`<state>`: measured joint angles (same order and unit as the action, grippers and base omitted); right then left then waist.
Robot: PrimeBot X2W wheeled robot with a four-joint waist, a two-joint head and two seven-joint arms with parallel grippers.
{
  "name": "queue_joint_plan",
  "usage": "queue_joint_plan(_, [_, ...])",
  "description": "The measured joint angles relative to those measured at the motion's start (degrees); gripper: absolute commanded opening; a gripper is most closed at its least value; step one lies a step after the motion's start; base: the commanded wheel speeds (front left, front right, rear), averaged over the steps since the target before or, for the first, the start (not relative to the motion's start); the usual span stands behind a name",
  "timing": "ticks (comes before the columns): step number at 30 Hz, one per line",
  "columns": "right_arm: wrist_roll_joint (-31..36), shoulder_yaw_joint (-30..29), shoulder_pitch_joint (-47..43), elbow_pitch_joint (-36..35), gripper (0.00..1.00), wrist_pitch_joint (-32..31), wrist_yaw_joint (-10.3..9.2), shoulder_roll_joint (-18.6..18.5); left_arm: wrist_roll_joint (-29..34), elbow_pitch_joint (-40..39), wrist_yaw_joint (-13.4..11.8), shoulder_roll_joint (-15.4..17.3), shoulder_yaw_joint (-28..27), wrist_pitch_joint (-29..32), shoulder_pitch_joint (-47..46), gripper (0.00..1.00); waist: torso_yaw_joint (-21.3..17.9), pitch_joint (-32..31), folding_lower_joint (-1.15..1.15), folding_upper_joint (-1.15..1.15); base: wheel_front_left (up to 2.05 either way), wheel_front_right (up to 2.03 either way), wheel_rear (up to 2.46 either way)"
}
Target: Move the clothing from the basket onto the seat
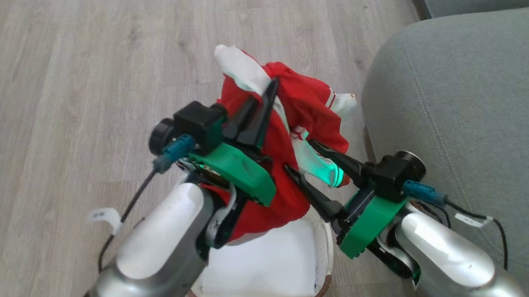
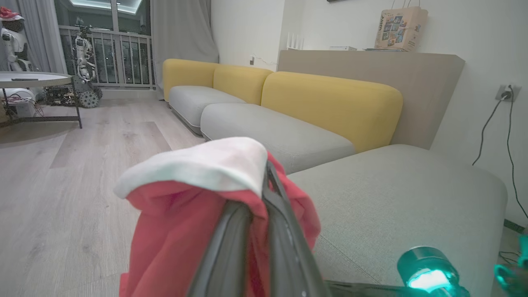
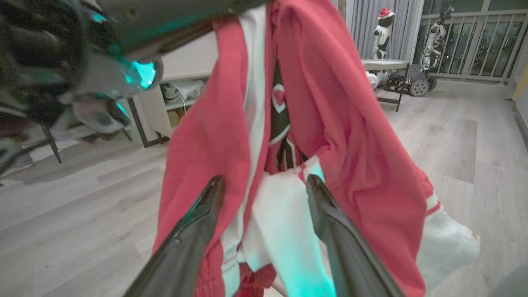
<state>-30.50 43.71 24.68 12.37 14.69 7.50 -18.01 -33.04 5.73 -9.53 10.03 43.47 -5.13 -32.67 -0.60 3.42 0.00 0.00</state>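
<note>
While the left gripper pinches the clothing aloft, the right gripper gapes.

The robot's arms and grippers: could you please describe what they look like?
The left gripper and right gripper each have two tapered black fingers on a green bracket, with a black camera block, a blue plug and a black cable with a white tag. Both forearms are glossy silver-white.

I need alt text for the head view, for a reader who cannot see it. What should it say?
The left gripper, shut on the red and white clothing, holds it above the white basket. The right gripper is open and points at the hanging fabric. A grey-green seat stands to the right, on a wooden floor.
</note>
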Motion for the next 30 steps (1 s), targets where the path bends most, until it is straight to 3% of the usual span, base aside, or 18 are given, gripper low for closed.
queue_joint_plan(18, [-5.7,3.9,6.9,17.3,1.0,0.0,0.0,3.5,-1.2,2.5,3.1,-3.8,5.0,1.0,-1.3,0.0,7.2,-0.7,0.0,0.0,0.0,0.0,0.0])
queue_joint_plan(19, [-5.9,4.0,7.2,17.7,0.78,0.0,0.0,3.5,-1.2,2.7,3.1,-3.9,5.2,1.0,-1.4,0.0,7.5,-0.7,0.0,0.0,0.0,0.0,0.0])
queue_joint_plan(20, [-6.0,4.0,7.5,18.1,0.44,0.0,0.0,3.5,-1.4,2.9,3.1,-4.0,5.4,1.0,-1.5,0.0,7.7,-0.7,0.0,0.0,0.0,0.0,0.0])
queue_joint_plan(21, [-6.3,4.0,7.7,18.4,0.0,0.0,0.0,3.6,-1.6,3.1,3.1,-4.2,5.6,1.0,-1.5,0.0,7.8,-0.7,0.0,0.0,0.0,0.0,0.0])
queue_joint_plan(30, [-7.0,3.4,7.5,17.4,0.0,-0.1,0.0,3.6,-2.0,4.0,3.0,-4.3,5.5,0.9,-1.5,0.0,7.2,-1.1,0.0,0.0,0.0,0.0,0.0])
